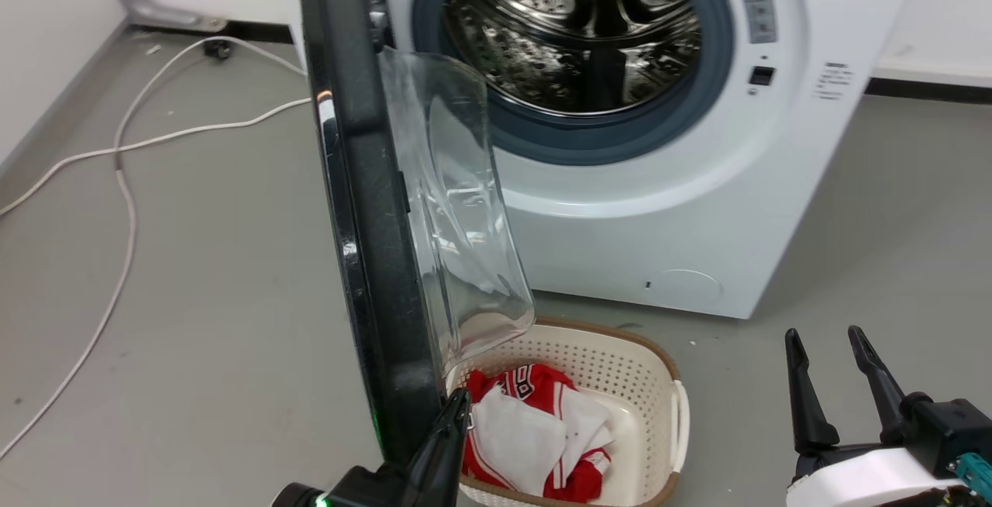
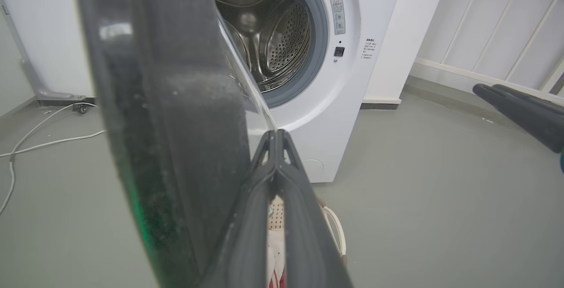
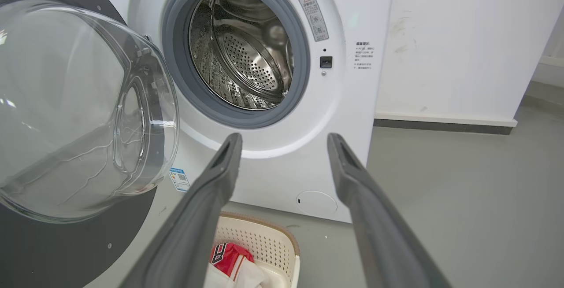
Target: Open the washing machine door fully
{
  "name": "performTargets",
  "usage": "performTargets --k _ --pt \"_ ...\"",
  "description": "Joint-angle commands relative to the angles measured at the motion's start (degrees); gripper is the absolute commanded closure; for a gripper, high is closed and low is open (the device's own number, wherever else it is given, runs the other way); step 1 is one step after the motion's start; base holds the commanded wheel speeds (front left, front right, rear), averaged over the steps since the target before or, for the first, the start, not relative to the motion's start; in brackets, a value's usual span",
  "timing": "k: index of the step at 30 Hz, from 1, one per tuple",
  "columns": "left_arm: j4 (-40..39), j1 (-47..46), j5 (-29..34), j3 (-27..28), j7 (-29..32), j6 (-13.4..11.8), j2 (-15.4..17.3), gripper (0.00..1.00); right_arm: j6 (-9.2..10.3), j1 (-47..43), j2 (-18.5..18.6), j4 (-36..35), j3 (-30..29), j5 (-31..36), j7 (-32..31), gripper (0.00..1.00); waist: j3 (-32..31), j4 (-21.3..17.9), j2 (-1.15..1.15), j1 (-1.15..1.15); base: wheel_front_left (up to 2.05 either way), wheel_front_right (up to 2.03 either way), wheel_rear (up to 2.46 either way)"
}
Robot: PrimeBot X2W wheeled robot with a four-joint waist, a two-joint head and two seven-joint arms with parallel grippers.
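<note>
The washing machine door [image 1: 364,205] is showing a glossy black rim, faintly scuffed and dusty, around a clear, smooth glass bowl [image 3: 66,112] that is catching reflections. The drum [image 1: 573,26] is gleaming as polished, perforated steel, ringed by a matt grey rubbery seal [image 1: 714,42]. The machine's white casing [image 1: 659,212] is looking smooth and slightly glossy. The near basket [image 1: 620,367] is appearing as cream perforated plastic with a brown rim, holding soft red and white cloth [image 1: 535,429]. The grey floor [image 1: 194,259] is looking matt. The right end effector [image 3: 284,137] is showing matt dark fingers [image 3: 198,217].
</note>
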State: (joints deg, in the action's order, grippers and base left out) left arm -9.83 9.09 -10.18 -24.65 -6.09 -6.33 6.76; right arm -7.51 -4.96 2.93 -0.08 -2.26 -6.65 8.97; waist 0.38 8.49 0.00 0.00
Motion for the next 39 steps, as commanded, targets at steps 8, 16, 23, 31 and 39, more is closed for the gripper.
performTargets --k 8,16,23,31,39 --pt "0.4 2.1 -1.0 4.9 -0.8 -3.0 2.4 1.0 0.03 0.3 -0.1 -0.8 0.2 0.5 -0.6 0.0 0.6 7.3 0.0 0.0 0.0 0.0 0.0" --pt "2.8 -0.8 -3.1 10.5 -2.8 -4.0 4.4 1.0 0.03 0.3 -0.1 -1.0 0.9 0.5 -1.0 0.0 0.4 8.4 0.0 0.0 0.0 0.0 0.0" --pt "5.8 -3.7 -5.3 17.1 -4.2 -5.0 7.5 1.0 0.04 0.6 -0.1 -1.4 0.7 0.6 -1.5 0.0 1.2 8.3 0.0 0.0 0.0 0.0 0.0" --pt "13.2 -10.1 -8.5 25.3 -7.5 -4.8 11.7 1.0 0.03 1.8 -0.1 -2.1 0.5 1.1 -2.3 0.0 3.8 7.8 0.0 0.0 0.0 0.0 0.0" --pt "20.6 -16.0 -12.2 30.8 -8.8 -1.6 15.1 1.0 0.03 3.5 -0.1 -3.1 0.1 2.1 -2.7 0.0 7.2 7.2 0.0 0.0 0.0 0.0 0.0"
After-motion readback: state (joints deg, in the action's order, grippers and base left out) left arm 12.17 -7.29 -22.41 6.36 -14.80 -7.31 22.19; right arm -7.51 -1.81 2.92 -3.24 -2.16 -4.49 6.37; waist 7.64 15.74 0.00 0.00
